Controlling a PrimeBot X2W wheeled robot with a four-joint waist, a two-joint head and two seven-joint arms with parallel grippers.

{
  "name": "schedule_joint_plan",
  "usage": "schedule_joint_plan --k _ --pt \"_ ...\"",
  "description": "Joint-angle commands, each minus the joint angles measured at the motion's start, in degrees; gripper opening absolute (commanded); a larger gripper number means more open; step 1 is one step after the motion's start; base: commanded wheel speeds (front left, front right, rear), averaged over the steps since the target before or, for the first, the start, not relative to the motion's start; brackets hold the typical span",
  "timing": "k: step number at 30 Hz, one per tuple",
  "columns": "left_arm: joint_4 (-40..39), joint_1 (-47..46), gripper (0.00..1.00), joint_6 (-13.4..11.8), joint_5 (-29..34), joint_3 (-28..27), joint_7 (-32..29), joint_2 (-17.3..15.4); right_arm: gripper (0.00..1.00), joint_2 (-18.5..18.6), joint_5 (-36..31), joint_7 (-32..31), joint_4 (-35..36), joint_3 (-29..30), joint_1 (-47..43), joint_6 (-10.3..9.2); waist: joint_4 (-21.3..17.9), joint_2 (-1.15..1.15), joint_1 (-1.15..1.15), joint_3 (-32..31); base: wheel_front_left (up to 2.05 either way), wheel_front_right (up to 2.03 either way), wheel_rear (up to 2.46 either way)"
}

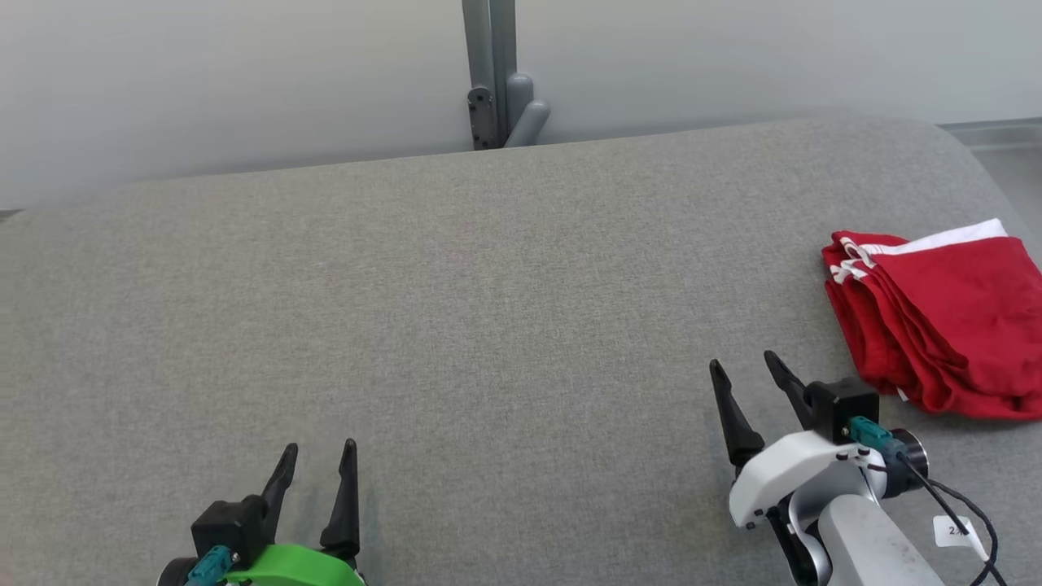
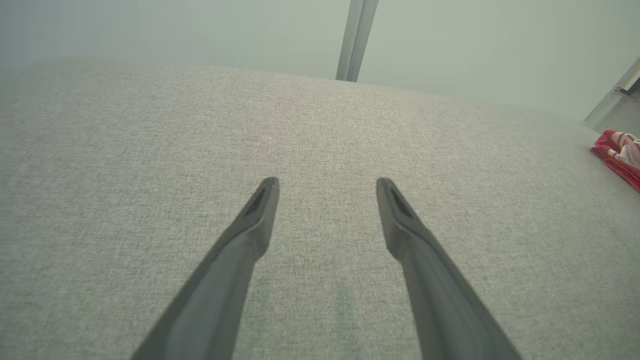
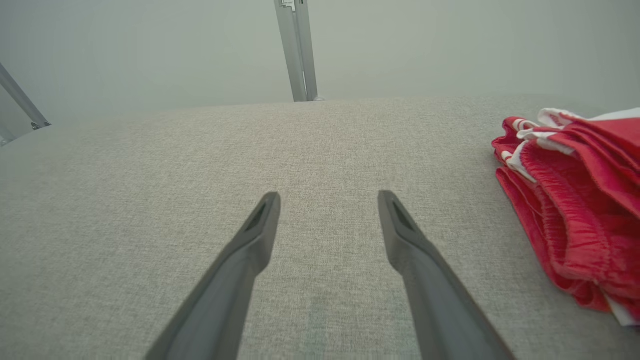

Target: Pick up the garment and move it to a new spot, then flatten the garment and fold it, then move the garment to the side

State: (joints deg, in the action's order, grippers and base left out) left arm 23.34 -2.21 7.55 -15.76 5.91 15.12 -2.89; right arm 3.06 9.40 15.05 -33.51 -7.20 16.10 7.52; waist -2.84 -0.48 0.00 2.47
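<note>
The left gripper (image 1: pixel 321 446) sits low at the front of the big grey cloth surface (image 1: pixel 488 309). Its two dark fingers point forward and are spread apart, holding nothing. The right gripper (image 1: pixel 744 360) reaches a bit farther forward, and its fingers are spread apart and empty too. The red cloth garment with white stripes (image 1: pixel 944 325) lies folded in a pile at the right side, near the right gripper but not touching it.
</note>
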Motion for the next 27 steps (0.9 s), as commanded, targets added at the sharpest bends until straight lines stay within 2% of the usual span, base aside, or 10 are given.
schedule_joint_plan --k 1,12,27 --pt "0.0 0.9 1.0 -0.1 -0.1 -0.2 0.0 -0.1 1.0 0.1 -0.4 0.1 0.9 0.1 -1.3 -0.08 1.9 0.48 0.0 -1.8 0.0 0.0 0.0" --pt "-0.9 1.6 1.0 -0.8 1.6 -2.9 0.0 -0.1 1.0 -0.1 -3.5 0.1 2.5 2.0 -6.0 -0.08 3.4 0.48 0.0 -3.2 0.0 0.0 0.0" --pt "-0.6 2.8 1.0 -1.3 1.3 -3.0 0.0 -0.1 1.0 0.0 -4.4 0.1 7.1 2.7 -10.9 -0.08 2.2 0.48 0.0 -4.1 0.0 0.0 0.0"
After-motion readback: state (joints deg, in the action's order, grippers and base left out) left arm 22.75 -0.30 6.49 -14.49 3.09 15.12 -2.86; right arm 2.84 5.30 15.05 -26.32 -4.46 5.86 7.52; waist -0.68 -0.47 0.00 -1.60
